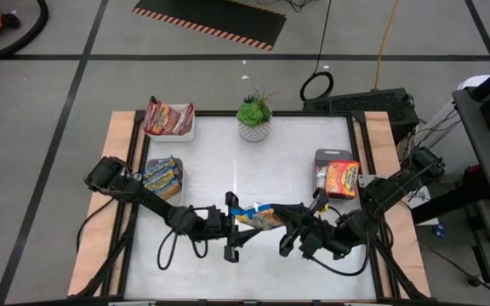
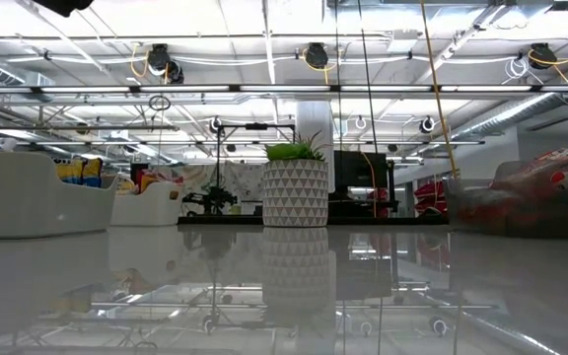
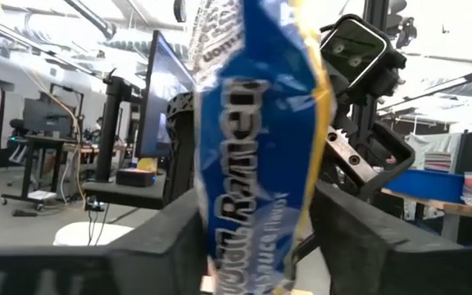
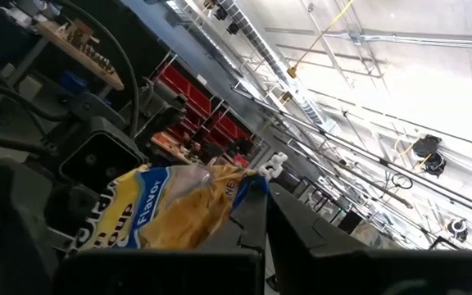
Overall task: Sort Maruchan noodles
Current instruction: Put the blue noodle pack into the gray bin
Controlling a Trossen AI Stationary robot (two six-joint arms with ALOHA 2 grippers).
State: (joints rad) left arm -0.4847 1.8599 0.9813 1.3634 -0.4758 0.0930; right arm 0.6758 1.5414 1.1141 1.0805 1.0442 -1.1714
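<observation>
Blue-and-yellow noodle packet (image 1: 257,217) lengthwise between left end effector (image 1: 230,223) and right end effector (image 1: 284,223).

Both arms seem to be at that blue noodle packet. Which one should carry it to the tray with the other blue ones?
Probably the left. Only the right gripper pinches the blue packet so far, with the left gripper closing around it, but the tray with blue-and-yellow packets sits on the left arm's side.

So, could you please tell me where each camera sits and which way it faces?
High view: overhead, looking straight down; both arms meet at the blue-and-yellow packet mid-table, left pincer closing around it and right pincer gripping it.
Low view: table height, level past the potted plant into the room; a dark bit of an arm visible at the top left edge.
Left wrist view: faces the packet between its fingers, right arm behind.
Right wrist view: tilted toward the ceiling, packet at its fingers.
Shared: both wrist views and the high view show that packet.
</observation>
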